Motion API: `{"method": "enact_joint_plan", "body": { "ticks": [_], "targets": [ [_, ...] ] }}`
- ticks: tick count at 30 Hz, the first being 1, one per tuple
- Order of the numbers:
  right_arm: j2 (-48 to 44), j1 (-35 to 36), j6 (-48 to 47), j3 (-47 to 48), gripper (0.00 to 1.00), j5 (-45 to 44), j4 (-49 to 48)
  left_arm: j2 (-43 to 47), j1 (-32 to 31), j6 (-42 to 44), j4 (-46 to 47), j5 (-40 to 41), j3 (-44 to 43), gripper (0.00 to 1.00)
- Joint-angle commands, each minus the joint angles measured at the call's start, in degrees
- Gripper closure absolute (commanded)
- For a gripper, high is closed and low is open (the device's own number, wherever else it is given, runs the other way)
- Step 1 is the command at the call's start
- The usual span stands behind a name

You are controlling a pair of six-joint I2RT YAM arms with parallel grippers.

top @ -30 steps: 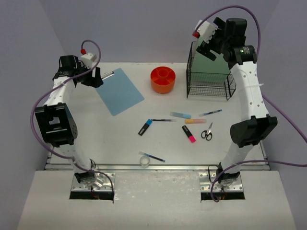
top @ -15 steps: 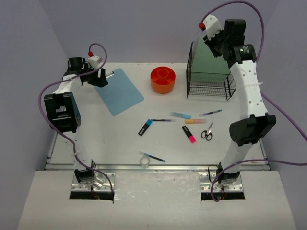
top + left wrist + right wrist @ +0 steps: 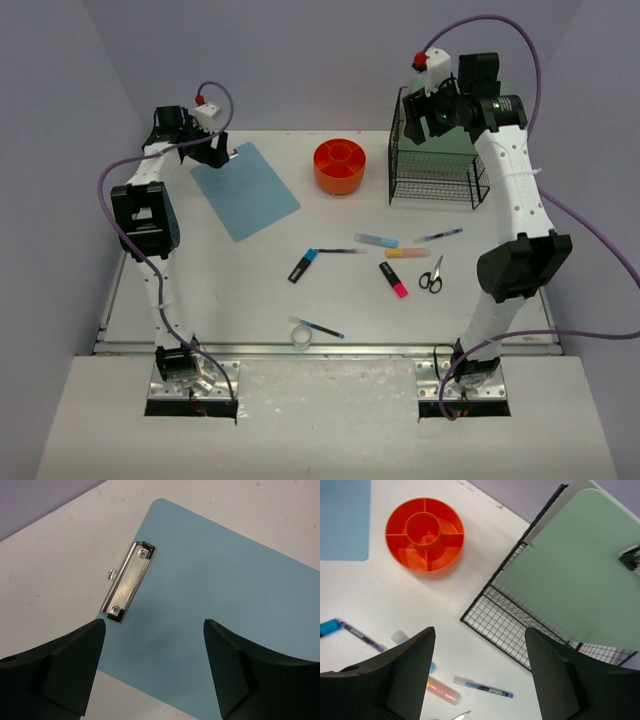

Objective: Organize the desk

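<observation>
On the white desk (image 3: pixel 220 290) lies a light blue clipboard (image 3: pixel 247 190) at the back left. My left gripper (image 3: pixel 154 625) hovers open just above it, close to its metal clip (image 3: pixel 128 582), with nothing between the fingers. A green clipboard (image 3: pixel 570 575) stands inside the black wire rack (image 3: pixel 436 165) at the back right. My right gripper (image 3: pixel 480 630) is open and empty, high up at the rack's left side and apart from the green clipboard. In the top view the left gripper (image 3: pixel 215 150) and the right gripper (image 3: pixel 425 110) are both near the back wall.
An orange round organizer (image 3: pixel 340 165) sits between the blue clipboard and the rack. Scattered mid-desk are highlighters (image 3: pixel 394 280), pens (image 3: pixel 440 236) and scissors (image 3: pixel 432 275). A pen (image 3: pixel 318 327) and a clear tape roll (image 3: pixel 301 337) lie near the front rail.
The right gripper moved left and lower. The left gripper shifted back and right over the blue clipboard's clip end.
</observation>
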State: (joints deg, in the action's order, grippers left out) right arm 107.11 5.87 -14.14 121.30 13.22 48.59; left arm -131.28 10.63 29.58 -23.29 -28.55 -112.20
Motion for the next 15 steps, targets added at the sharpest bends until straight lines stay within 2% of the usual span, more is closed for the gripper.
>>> {"method": "enact_joint_plan", "body": {
  "ticks": [1,9,15],
  "targets": [
    [-3.5,0.3,5.3,-0.4,0.22,8.0,1.7,-5.6,0.3,-1.1,3.6,-0.4,-6.9,0.21],
    [-5.2,0.3,7.4,-2.9,0.19,11.5,3.4,-16.0,0.1,-5.9,5.1,1.3,-17.2,0.14],
    [-5.5,0.3,7.3,-3.4,0.19,10.8,3.4,-20.2,-0.3,-4.4,3.2,3.4,-21.6,0.1]
  ]
}}
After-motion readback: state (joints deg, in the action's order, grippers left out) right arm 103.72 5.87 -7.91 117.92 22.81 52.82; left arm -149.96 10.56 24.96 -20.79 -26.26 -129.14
